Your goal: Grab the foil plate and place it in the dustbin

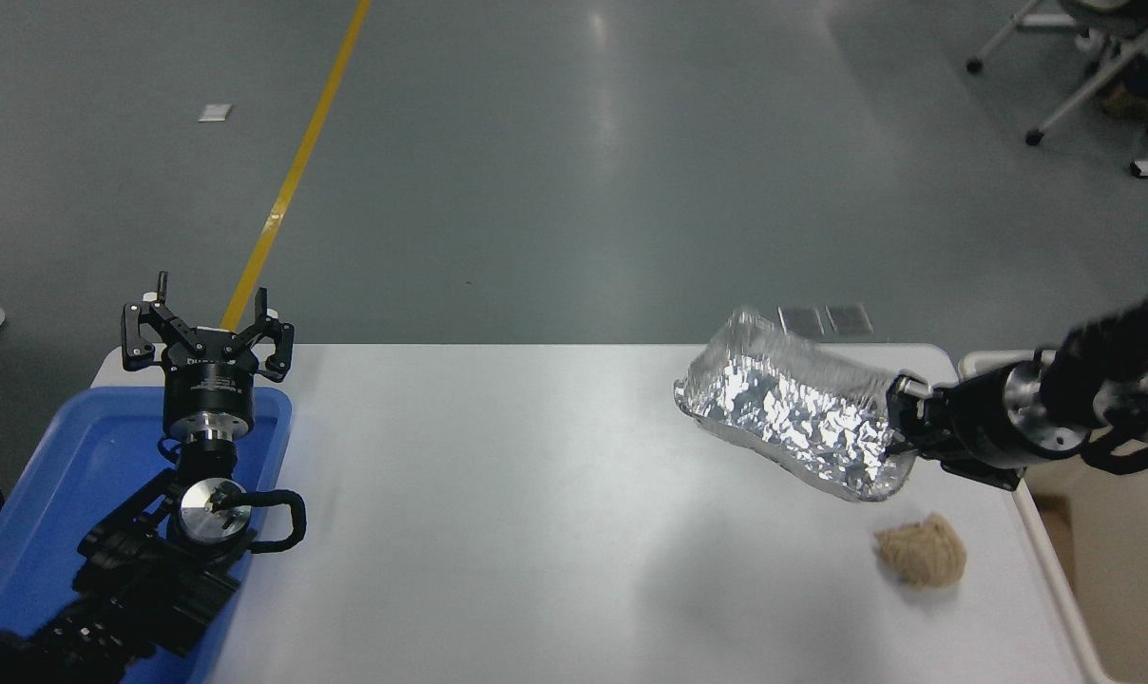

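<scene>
The foil plate [791,414] is a shiny crinkled silver tray held up in the air over the right part of the white table [536,494]. My right gripper [902,420] is shut on its right end, with the arm coming in from the right edge. The beige dustbin [1120,560] stands just off the table's right edge, below and behind that arm. My left gripper [208,328] is open and empty, parked at the lower left over the blue tray.
A small crumpled brown paper ball [921,549] lies on the table near the right edge, below the lifted plate. A shallow blue tray [51,494] sits at the left edge. Chair legs [1078,76] stand on the floor at the top right.
</scene>
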Available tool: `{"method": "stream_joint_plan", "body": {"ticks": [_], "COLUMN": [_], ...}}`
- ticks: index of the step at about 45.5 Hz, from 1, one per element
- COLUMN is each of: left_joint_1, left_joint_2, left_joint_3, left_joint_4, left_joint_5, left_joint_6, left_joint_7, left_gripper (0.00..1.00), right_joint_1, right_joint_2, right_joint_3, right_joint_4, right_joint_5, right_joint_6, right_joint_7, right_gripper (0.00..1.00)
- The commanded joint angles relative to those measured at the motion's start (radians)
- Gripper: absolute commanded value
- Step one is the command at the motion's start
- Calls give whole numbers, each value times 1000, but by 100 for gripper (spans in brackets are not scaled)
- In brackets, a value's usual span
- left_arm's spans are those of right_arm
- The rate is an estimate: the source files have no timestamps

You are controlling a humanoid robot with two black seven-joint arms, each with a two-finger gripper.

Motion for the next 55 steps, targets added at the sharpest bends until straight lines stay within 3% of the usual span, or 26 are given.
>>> {"method": "stream_joint_plan", "body": {"ticks": [1, 13, 28, 38, 45, 55], "left_joint_1": [0, 0, 0, 0, 0, 0], "left_joint_2": [0, 0, 0, 0, 0, 0], "left_joint_3": [0, 0, 0, 0, 0, 0], "left_joint_4": [0, 0, 0, 0, 0, 0], "left_joint_5": [0, 0, 0, 0, 0, 0], "left_joint_6": [0, 0, 0, 0, 0, 0], "left_joint_7": [0, 0, 0, 0, 0, 0], "left_gripper": [99, 99, 99, 99, 99, 99], "right_joint_1": [351, 409, 133, -215, -511, -1005], "right_joint_2": [-40, -49, -92, -118, -164, -147], "right_joint_3": [-137, -207, -209, -138, 61, 360], "right_joint_4": [33, 33, -89, -354, -540, -946], "right_joint_5": [-59, -85, -108, -91, -88, -83], "right_joint_6": [267, 318, 190, 74, 9, -82], "right_joint_7": [-3, -3, -1, 5, 5, 5], "right_gripper": [0, 0, 0, 0, 0, 0]}}
